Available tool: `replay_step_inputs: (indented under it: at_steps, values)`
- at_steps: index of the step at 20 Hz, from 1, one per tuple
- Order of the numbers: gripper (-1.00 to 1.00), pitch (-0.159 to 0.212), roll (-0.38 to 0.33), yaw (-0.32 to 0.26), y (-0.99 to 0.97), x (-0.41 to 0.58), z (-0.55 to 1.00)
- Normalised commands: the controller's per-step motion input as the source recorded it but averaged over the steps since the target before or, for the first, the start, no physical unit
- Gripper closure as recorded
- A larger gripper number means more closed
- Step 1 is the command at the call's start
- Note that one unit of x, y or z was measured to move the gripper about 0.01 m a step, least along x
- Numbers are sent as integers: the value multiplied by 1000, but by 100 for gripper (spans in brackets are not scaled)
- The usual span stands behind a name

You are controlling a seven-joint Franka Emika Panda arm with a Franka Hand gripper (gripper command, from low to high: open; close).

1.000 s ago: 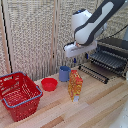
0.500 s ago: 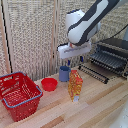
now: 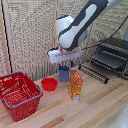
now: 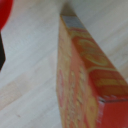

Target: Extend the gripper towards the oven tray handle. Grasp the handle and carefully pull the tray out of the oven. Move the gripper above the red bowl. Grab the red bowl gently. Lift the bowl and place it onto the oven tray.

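The red bowl (image 3: 49, 84) sits on the wooden table, between the red mesh basket and a blue cup (image 3: 64, 74). My gripper (image 3: 65, 64) hangs under its white housing just above the cup, to the exterior view's right of the bowl and apart from it. Its fingers are too blurred to read. The oven (image 3: 116, 50) stands at the exterior view's right with the tray (image 3: 106, 60) slid out forward; its handle (image 3: 95, 64) is the dark front bar. In the wrist view a red patch of the bowl (image 4: 4, 12) shows in a corner, beside one dark finger (image 4: 1, 55).
An upright orange box (image 3: 75, 85) stands just in front of the cup and fills most of the wrist view (image 4: 85, 75). The red mesh basket (image 3: 19, 95) sits at the exterior view's left. The oven's open door (image 3: 93, 73) lies flat below the tray. A slatted wall runs behind.
The arm has swung from the oven side toward the exterior view's left and lowered, bringing the gripper over the blue cup and nearer the red bowl.
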Motion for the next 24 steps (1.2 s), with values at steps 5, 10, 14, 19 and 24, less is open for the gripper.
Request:
replay_step_inputs:
  at_steps: [5,10,14,19,24]
  values:
    - [-100,0,77,-38,127,455,-335]
    - [-100,-5,71,0,0,403,-274]
    - [-100,-38,36,0,0,291,-302]
    - [-100,-58,0,0,67,226,-294]
    - [100,-18,0,0,101,195,-165]
